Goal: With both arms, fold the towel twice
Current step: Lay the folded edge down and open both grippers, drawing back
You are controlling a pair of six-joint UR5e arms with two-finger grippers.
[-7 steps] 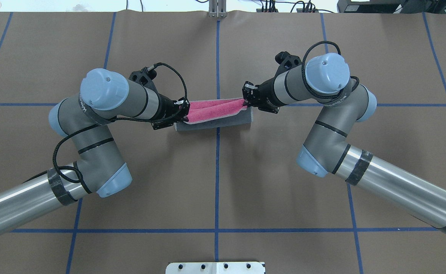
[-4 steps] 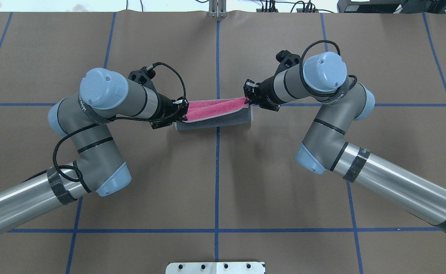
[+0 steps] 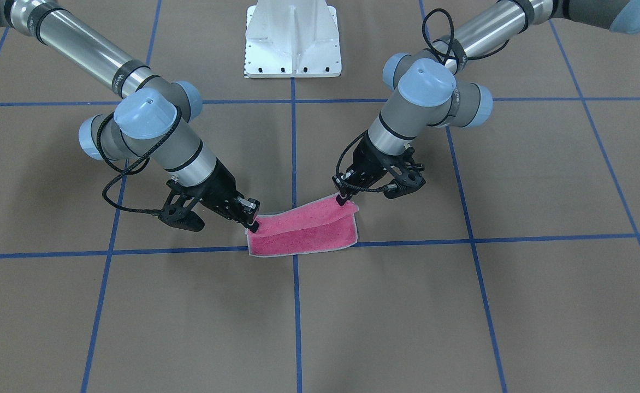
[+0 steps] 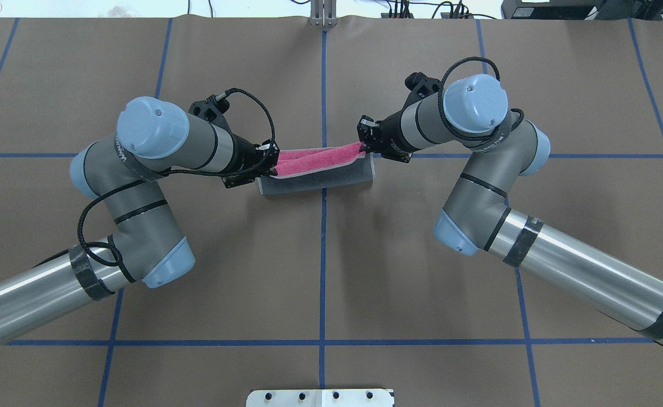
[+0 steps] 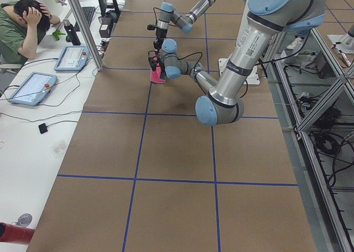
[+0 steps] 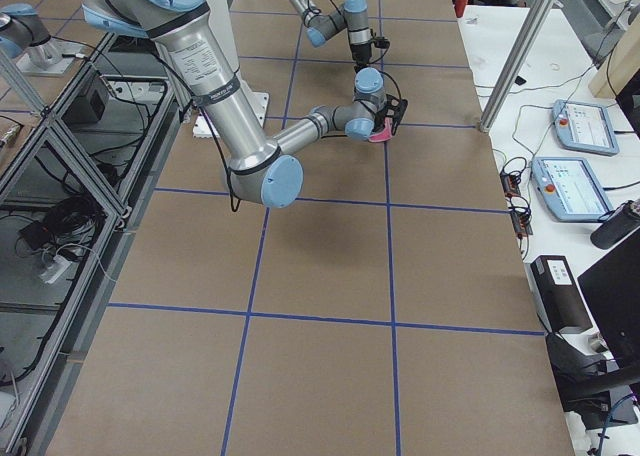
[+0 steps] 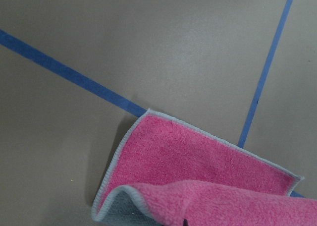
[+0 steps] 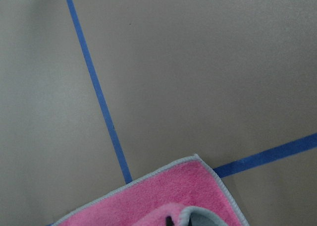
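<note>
**A:** Where's the towel (image 4: 315,169)?

**B:** Mid-desk (image 4: 320,271), over the crossing of the blue tape lines (image 4: 323,85), far from the base (image 4: 320,397). Its near edge is raised. The far half lies flat, pink side up.

**A:** And the jaws?

**B:** On the left arm (image 4: 156,141) the jaws are pinched tight on the raised edge's left corner. On the right arm (image 4: 473,113) they pinch the right corner. They grip nothing else.

**A:** The first fold, I'd say. How to do it well?

**B:** Carry both corners toward the far side together and level. Keep the edge lightly taut so the middle doesn't sag. Lay edge on edge with the corners matched, and only then let go. The towel sits a little skewed to the tape, so follow the cloth rather than the lines.

**A:** And the cloth itself?

**B:** Soft terry with a nubbly pink face. The dark grey back shows on the raised flap, and it has a pale stitched border and pointed corners. It's limp, so I'd expect it to droop or crease if one side leads. The desk's brown cover looks matte and smooth, so probably little drag.
</note>
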